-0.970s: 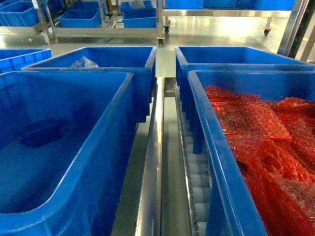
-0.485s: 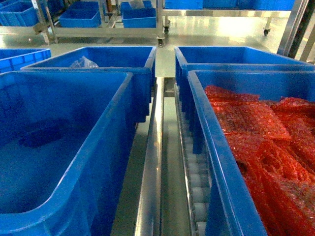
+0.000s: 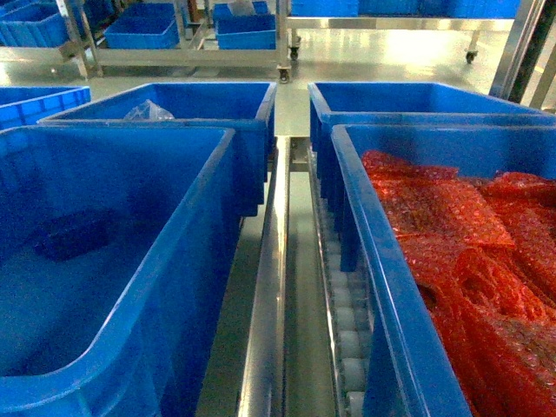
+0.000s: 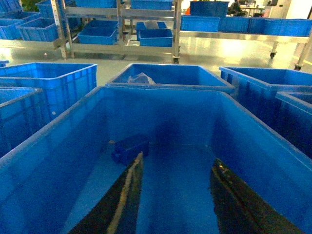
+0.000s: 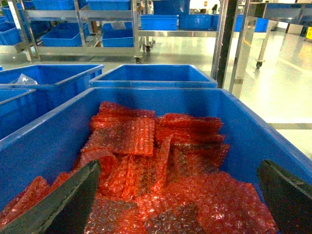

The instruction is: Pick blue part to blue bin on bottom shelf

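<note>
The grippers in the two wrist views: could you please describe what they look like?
Only the fingers show. The left gripper has two long, dark, tapering fingers, one with a pale stripe along its edge. The right gripper has broader, dark grey, wedge-shaped fingers. No cables or markings are visible, and neither arm appears in the head view.

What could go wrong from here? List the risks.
1. The blue part is blue on blue in a shadowed corner of the near-left bin; the open left gripper could misjudge it.
2. It lies close to the bin wall, so a finger may hit the wall.
</note>
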Robot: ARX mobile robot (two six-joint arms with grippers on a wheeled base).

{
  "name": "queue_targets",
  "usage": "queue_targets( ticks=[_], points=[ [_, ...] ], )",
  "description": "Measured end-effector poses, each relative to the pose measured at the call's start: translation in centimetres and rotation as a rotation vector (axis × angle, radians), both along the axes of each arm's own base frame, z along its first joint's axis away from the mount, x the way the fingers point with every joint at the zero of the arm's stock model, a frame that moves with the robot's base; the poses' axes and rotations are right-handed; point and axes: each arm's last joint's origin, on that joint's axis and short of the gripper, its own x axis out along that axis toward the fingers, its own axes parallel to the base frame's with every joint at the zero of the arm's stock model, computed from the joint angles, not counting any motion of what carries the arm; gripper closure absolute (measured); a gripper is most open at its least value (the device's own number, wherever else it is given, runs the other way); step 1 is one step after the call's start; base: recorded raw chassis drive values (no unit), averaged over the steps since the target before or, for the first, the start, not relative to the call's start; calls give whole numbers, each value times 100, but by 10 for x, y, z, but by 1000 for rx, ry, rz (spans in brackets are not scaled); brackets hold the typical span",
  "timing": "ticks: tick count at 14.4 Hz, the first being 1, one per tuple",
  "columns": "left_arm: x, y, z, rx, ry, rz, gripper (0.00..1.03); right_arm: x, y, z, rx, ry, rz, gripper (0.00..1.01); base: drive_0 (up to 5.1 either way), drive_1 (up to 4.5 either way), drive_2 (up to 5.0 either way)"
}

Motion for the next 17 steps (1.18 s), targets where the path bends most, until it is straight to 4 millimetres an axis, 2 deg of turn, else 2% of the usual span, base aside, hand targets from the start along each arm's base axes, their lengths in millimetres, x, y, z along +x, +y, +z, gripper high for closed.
queue_targets(
  ticks=[1,5,6,7,17],
  points=[
    [0,0,0,0,0,0,56,0,0,0,0,0,0,3,0,0,0],
    [0,0,0,0,0,0,10,0,0,0,0,0,0,3,0,0,0],
    [0,0,0,1,0,0,3,0,0,0,0,0,0,3,0,0,0],
    [0,0,0,0,0,0,6,0,0,0,0,0,0,3,0,0,0],
    [0,0,0,0,0,0,5,0,0,0,0,0,0,3,0,0,0]
  ],
)
